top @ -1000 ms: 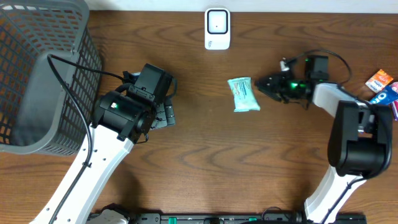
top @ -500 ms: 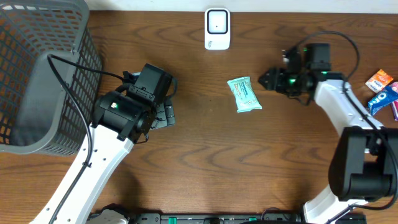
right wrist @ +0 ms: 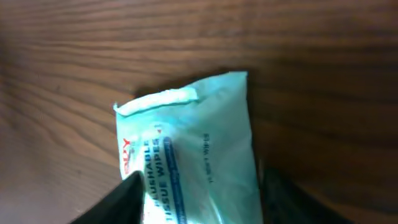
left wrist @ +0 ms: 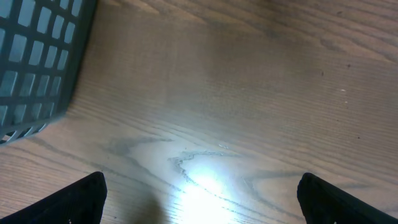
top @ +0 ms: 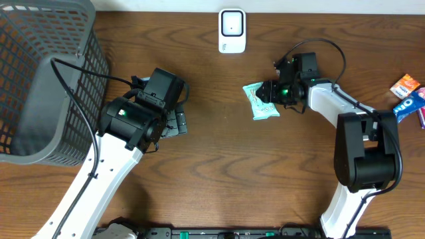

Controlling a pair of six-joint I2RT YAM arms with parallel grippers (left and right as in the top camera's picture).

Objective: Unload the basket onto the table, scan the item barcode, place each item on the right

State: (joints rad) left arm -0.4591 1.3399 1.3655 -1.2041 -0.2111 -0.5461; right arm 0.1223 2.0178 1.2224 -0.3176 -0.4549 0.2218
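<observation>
Right gripper [right wrist: 200, 190] — astride wipes pack [right wrist: 193, 124], basket [top: 30, 40] apart

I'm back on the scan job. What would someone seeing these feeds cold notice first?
The pale green wipes pack sits mid-scene, with the right tool down on it. The wrist view shows fingers on either side of the pack, but not whether they grip it. Next come the big grey basket at far left and the white scanner at the back edge, while the left tool hangs open, holding nothing.

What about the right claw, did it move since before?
Yes. The right claw slid left, nearer the white scanner, up to the wipes packet.
</observation>
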